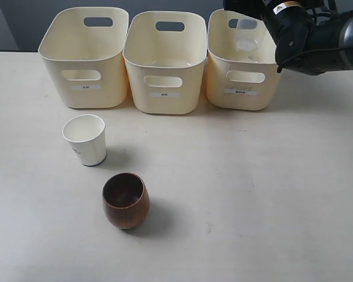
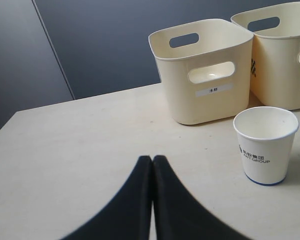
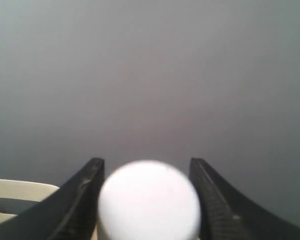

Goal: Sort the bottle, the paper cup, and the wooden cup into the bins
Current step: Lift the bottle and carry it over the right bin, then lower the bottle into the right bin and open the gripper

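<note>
The clear bottle [image 1: 246, 36] hangs in the mouth of the right bin [image 1: 242, 88]. Its white cap [image 3: 149, 200] fills the space between the fingers of my right gripper [image 3: 146, 161], which is opening. The right arm [image 1: 300, 38] reaches in from the back right. The white paper cup [image 1: 85, 140] stands upright on the table in front of the left bin [image 1: 82, 100]. The dark wooden cup [image 1: 125, 201] stands upright nearer the front. My left gripper [image 2: 152, 159] is shut and empty, low over the table, with the paper cup [image 2: 265, 145] off to one side.
The middle bin [image 1: 165, 100] stands between the other two along the table's back edge. In the left wrist view the left bin [image 2: 200, 100] is behind the paper cup. A dark wall rises behind the bins.
</note>
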You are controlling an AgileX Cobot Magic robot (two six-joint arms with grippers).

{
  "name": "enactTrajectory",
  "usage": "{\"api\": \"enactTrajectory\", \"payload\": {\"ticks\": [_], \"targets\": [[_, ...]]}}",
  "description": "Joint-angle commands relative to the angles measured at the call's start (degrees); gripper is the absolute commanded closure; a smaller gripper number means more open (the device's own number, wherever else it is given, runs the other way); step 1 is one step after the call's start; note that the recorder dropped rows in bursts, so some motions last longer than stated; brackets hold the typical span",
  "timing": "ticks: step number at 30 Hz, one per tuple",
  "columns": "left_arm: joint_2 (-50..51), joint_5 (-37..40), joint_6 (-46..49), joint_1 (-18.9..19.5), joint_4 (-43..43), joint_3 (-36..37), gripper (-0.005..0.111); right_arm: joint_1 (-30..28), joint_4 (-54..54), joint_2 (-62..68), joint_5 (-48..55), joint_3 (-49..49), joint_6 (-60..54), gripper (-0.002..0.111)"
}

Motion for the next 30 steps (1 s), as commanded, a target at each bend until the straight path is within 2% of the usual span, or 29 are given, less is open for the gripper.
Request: {"api": "enactTrajectory", "payload": {"ticks": [1, 5, 12, 24, 26, 30], "targets": [[-0.28, -0.29, -0.11, -0.18, 0.33, 0.07, 0.107, -0.35, 1.86, 0.16, 0.16, -0.6, -0.18, 0.043], [-0.28, -0.29, -0.11, -0.18, 0.33, 0.07, 0.107, -0.35, 4.91, 0.16, 0.69, -0.6, -0.18, 0.043], [-0.28, -0.29, -0.11, -0.18, 0.33, 0.07, 0.107, -0.22, 5.22, -3.04, 10.19, -0.6, -0.18, 0.043], [-0.28, -0.29, -0.11, -0.18, 0.33, 0.07, 0.107, -0.22, 5.13, -16.89, 42.26, -0.6, -0.18, 0.043], [-0.28, -0.29, -0.11, -0.18, 0.33, 0.07, 0.107, -0.22, 5.13, -18.89, 51.61, -0.6, -0.18, 0.043], [-0.28, -0.29, -0.11, -0.18, 0.33, 0.07, 0.107, 1.68, 5.89, -19.42, 60.25, -0.6, -0.18, 0.043]]}}
